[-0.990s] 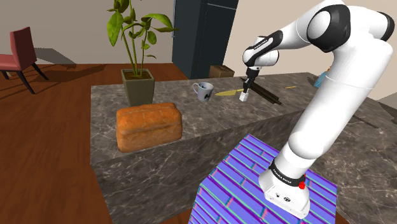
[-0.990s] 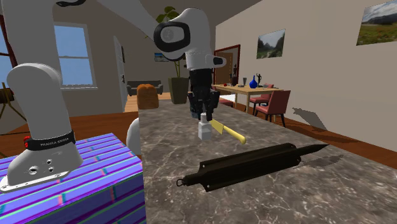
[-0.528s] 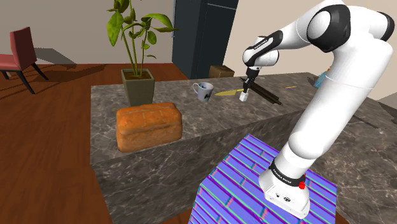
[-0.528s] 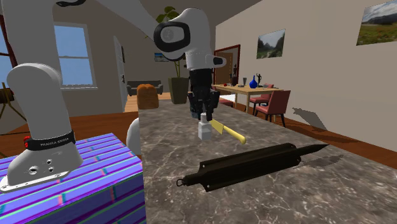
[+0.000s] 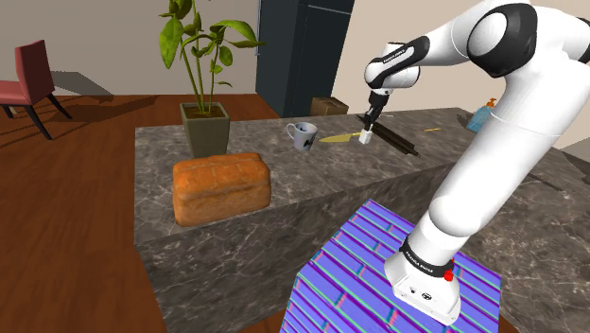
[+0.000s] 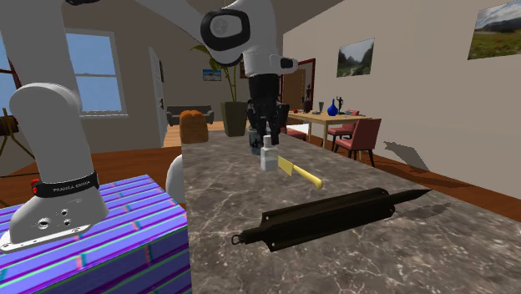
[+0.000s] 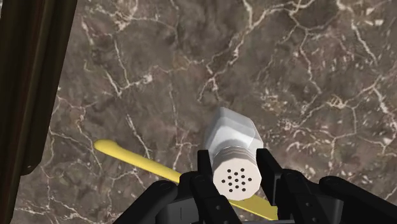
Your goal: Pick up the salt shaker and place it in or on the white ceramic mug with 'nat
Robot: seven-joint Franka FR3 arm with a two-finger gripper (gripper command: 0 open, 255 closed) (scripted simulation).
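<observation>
Salt shaker (image 7: 234, 156) has risen off the counter (image 7: 318, 76) in the hand (image 6: 266, 140).

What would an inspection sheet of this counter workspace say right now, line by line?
Surface: dark veined marble counter.
Job's things: white salt shaker with a perforated cap held by the black two-finger gripper, apparently just off the counter; white mug upright, apart from it.
Clutter: yellow utensil lying below the shaker; long black pointed tool; brown bread loaf; green potted plant.
Grippers: shut on the shaker.
Cables: nothing seen.
Surroundings: wooden floor, red chair.
</observation>
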